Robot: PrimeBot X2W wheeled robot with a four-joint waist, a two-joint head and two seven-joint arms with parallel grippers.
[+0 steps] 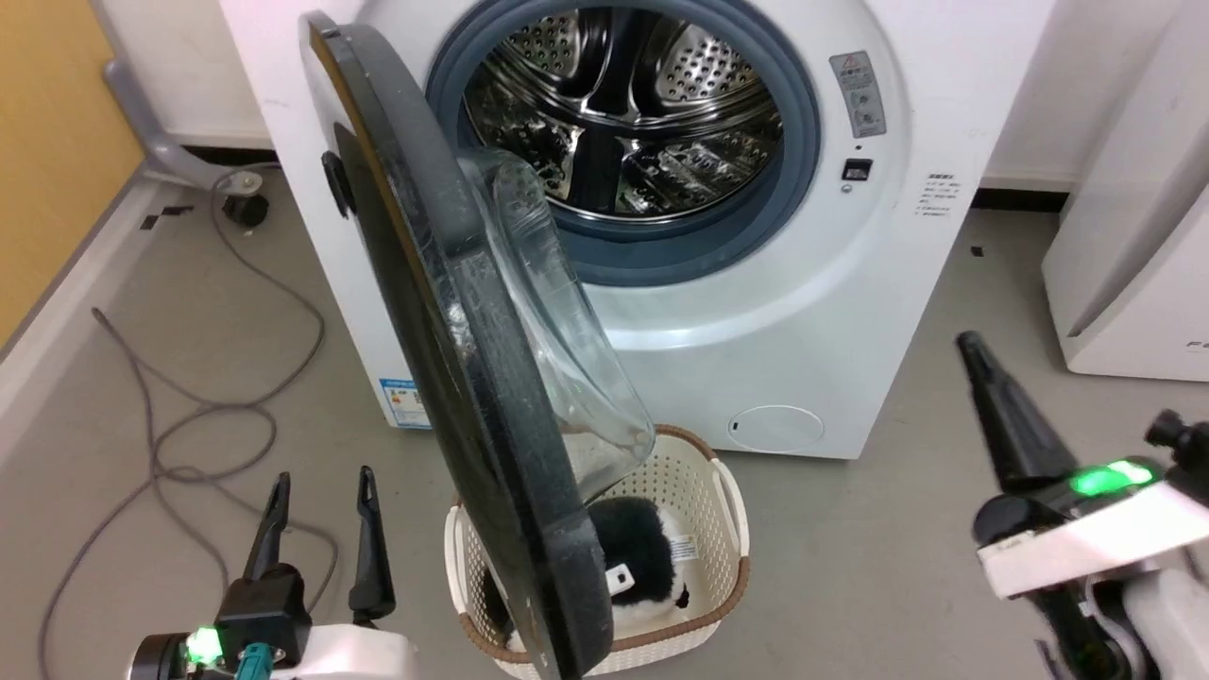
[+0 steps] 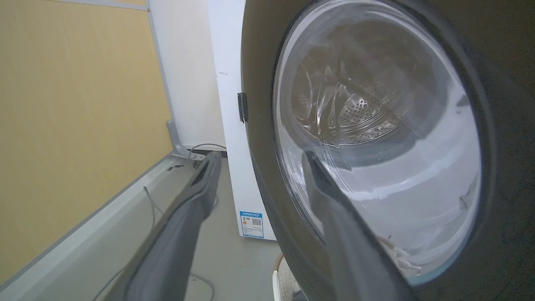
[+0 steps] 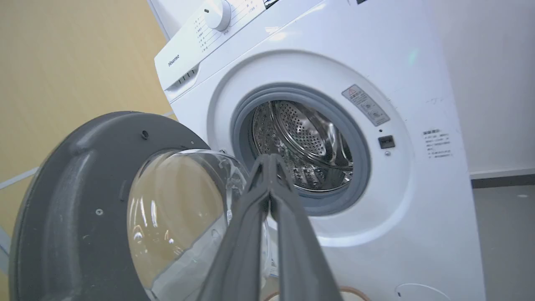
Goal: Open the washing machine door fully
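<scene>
You're on a grey floor (image 1: pixel 897 586), with a yellow wall (image 1: pixel 47 142) along your left and loose cables (image 1: pixel 321 331) trailing across the ground. The washing machine door (image 1: pixel 444 359) stands swung out from the washing machine (image 1: pixel 756 312). It is hinged on the left side and turned nearly edge-on to your head camera, so it is partway open, not folded back against the cabinet. Its clear glass bowl (image 1: pixel 567 331) bulges toward the right, and behind it the steel drum (image 1: pixel 642 104) shows bare inside the grey gasket (image 1: pixel 798 170). The door's lower edge hangs over a cream basket (image 1: pixel 732 529) on the floor in front of the machine, with a black-and-white plush (image 1: pixel 642 548) lying in it. Your left gripper (image 1: pixel 323 474) sits low at the left, fingers parted and holding nothing. It is just beside the door's outer face, with a gap showing between them. Your right gripper (image 1: pixel 968 342) is well apart on the right, off the machine's front, its two fingers pressed together on nothing. A white appliance (image 1: pixel 1133 236) stands at the far right.
</scene>
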